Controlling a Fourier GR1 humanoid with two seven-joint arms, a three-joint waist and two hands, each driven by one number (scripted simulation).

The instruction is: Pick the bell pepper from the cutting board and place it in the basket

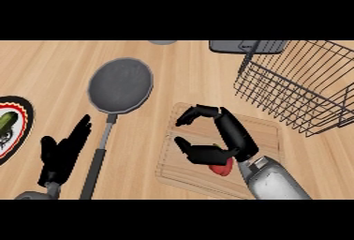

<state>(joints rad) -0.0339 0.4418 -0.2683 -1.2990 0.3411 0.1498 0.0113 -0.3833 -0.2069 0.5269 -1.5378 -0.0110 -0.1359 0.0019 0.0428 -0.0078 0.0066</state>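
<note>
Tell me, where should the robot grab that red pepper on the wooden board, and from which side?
Probably round its body, from straight above. The pepper lies low on the cutting board, with no upright part to pinch. The right hand hangs over it, fingers curved but holding nothing, hiding most of it. The left hand rests open beside the pan's handle.

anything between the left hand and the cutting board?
Yes: in the head view the frying pan's handle runs between the left hand and the cutting board.
</note>
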